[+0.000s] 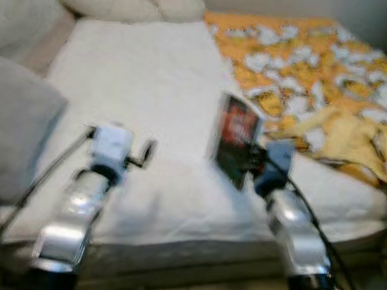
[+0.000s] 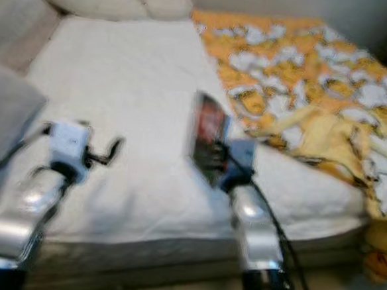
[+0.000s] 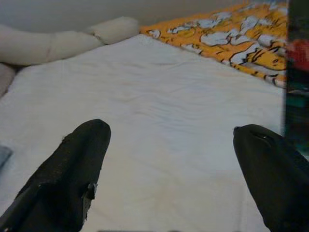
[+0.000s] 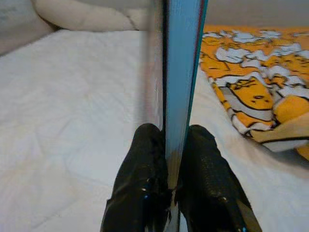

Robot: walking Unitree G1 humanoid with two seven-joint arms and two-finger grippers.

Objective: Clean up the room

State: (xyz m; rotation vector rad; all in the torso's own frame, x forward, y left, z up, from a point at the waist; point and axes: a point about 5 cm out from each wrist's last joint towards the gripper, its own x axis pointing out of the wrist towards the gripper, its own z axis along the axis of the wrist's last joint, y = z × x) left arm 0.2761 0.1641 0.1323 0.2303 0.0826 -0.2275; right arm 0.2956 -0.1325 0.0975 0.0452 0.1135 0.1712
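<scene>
Book (image 1: 237, 140): in the head views, your right pincer (image 1: 252, 159) holds it upright above the white bed (image 1: 142, 115), beside the orange quilt (image 1: 330, 88). Your left pincer (image 1: 143, 153) hovers over the sheet, holding nothing. A grey pillow (image 1: 12, 126) sits at the bed's left edge, cream pillows (image 1: 123, 4) at the head. The picture is blurred.

Left wrist view: the two black fingers (image 3: 72, 169) stand wide apart over bare sheet, with the book's edge at one side.

Right wrist view: both fingers (image 4: 145, 183) pinch the book's lower edge, its blue cover (image 4: 181, 72) standing tall above them.

The grip is low on a tall book, so a quick swing could, I judge, tip or slip it out. No containers can be made out.
</scene>
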